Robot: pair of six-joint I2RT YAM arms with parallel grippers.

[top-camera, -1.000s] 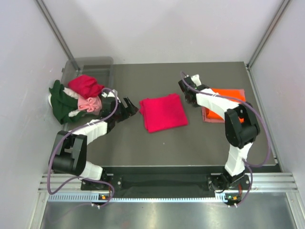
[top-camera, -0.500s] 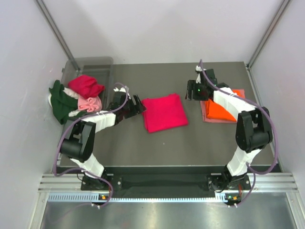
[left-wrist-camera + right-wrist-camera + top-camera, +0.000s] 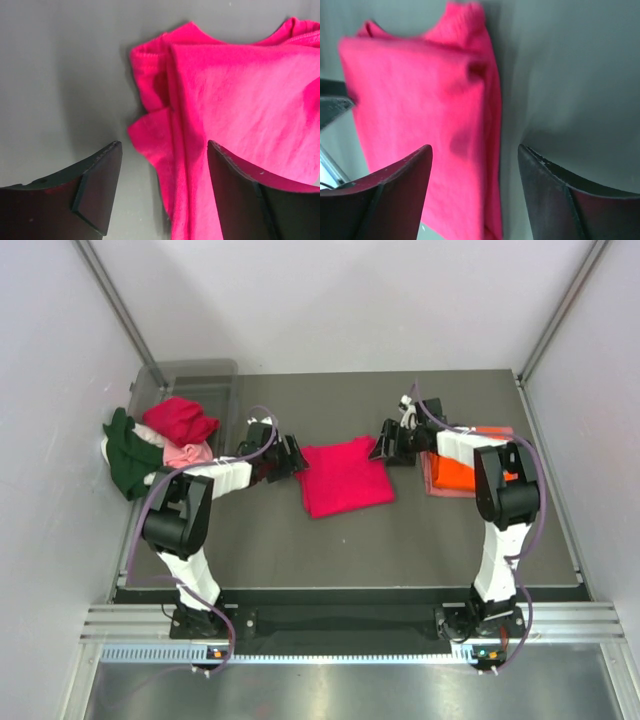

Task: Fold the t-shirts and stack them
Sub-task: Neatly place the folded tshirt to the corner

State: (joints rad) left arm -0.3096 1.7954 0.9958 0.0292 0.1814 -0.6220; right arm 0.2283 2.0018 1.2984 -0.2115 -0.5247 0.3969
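A folded crimson red t-shirt (image 3: 344, 476) lies flat at mid table. My left gripper (image 3: 296, 457) is open at its left edge, and the left wrist view shows the shirt's edge (image 3: 170, 165) between the jaws. My right gripper (image 3: 383, 447) is open at the shirt's right top corner, with the shirt's edge (image 3: 480, 150) between the jaws. A folded orange t-shirt (image 3: 462, 472) lies on a salmon pink one at the right. A pile of unfolded shirts sits at the left: crimson red (image 3: 181, 420), pale pink (image 3: 188, 454), dark green (image 3: 126, 455).
A clear grey plastic bin (image 3: 190, 380) stands at the back left corner behind the pile. White walls close in the table on the left, back and right. The table's near edge has a metal rail with the arm bases.
Both grippers have moved inward to the crimson shirt: the left from near the pile rightward, the right from beside the orange shirt leftward to the shirt's right top corner.
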